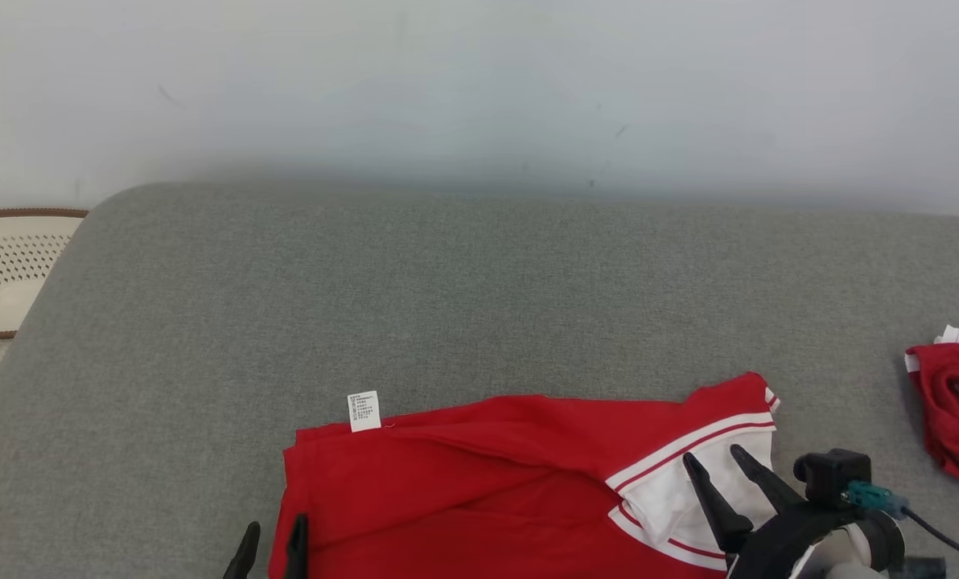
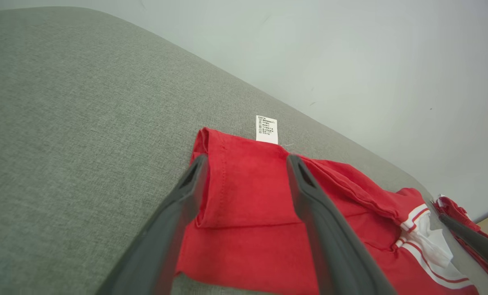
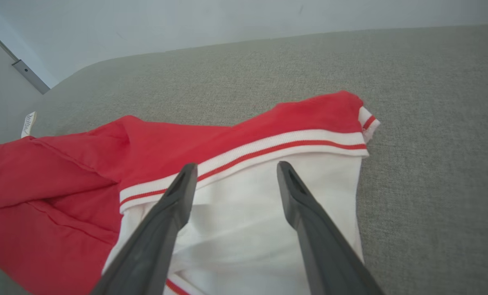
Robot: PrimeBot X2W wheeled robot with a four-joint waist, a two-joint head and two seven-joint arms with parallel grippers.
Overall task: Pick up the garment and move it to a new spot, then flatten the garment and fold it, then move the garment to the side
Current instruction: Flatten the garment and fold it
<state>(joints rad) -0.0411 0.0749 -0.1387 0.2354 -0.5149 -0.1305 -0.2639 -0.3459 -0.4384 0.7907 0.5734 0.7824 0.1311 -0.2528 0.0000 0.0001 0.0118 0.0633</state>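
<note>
Head view: left claw (image 1: 274, 537) and right claw (image 1: 713, 454) gape empty; at five o'clock, a snag could unfold the garment (image 1: 479, 474).

A grey woven-fabric surface (image 1: 479, 305) spreads wide across the head view, its far-left corner rounded. Behind it rises a pale wall (image 1: 479, 88) with a few small dark marks. Past the surface's left edge sits a cream perforated basket (image 1: 5, 273) with a brown rim. Near the surface's right edge lies a crumpled red-and-white cloth (image 1: 954, 410), bunched in a heap
</note>
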